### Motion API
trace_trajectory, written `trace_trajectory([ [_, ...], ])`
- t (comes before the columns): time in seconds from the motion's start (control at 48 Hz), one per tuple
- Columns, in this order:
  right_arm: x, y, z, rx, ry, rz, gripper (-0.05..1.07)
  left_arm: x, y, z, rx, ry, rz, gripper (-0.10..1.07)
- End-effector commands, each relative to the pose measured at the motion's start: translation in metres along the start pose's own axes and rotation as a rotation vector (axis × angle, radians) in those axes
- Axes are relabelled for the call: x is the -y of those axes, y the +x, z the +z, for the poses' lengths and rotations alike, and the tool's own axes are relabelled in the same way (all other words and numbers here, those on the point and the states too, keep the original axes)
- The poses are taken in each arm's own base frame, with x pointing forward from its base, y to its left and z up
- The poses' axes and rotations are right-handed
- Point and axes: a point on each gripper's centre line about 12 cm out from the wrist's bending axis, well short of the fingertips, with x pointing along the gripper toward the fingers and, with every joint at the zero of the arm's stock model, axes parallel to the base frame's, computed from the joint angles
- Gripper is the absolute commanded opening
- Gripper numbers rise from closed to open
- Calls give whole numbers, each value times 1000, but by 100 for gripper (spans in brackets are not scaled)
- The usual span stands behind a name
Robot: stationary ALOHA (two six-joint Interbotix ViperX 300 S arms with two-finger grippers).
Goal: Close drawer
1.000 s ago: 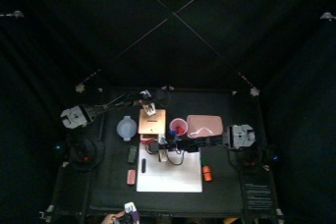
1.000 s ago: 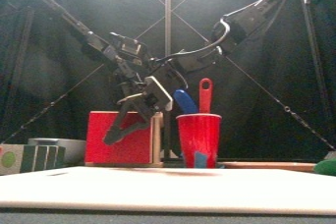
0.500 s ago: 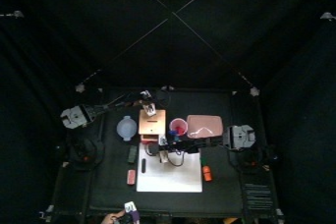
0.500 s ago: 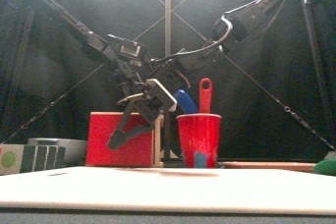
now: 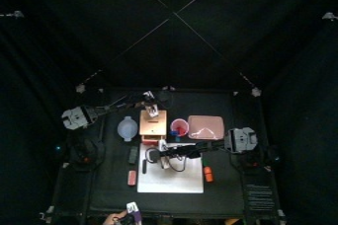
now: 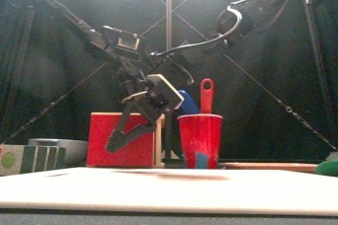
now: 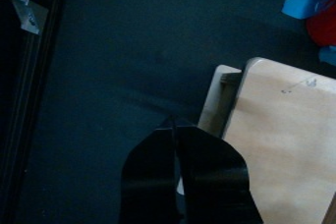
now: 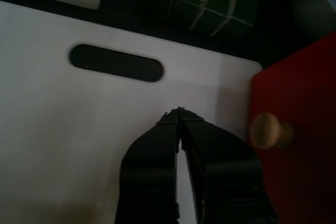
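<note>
Clearly both pincers are pressed together, holding nothing. The right gripper [image 8: 178, 120] hangs over the white sheet [image 8: 79, 120], beside the drawer [image 8: 302, 95] and its knob [image 8: 269, 130]. The left gripper [image 7: 175, 130] hovers by the wooden box [image 7: 282, 140]. An off-centre push might skew and jam the drawer.

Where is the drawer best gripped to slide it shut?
Probably the small round knob on the red front of the drawer, approached from the side where the white board lies. The knob juts out from an otherwise flat face and looks narrow enough for two fingers to pinch.
</note>
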Motion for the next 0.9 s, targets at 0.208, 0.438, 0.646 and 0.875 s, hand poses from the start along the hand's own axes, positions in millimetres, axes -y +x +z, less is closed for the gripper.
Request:
trace_trajectory([
  [0.208,37,-11,14,45,3,-65,13,-1,-8,10,41,3,12,29],
  [0.438,46,-10,10,37,2,-80,13,-1,-7,8,35,5,10,29],
  [0.646,55,-11,8,19,-10,-97,13,1,-5,5,29,3,6,29],
  [0.875,66,-11,8,6,-30,-118,13,0,-6,6,30,5,7,29],
])
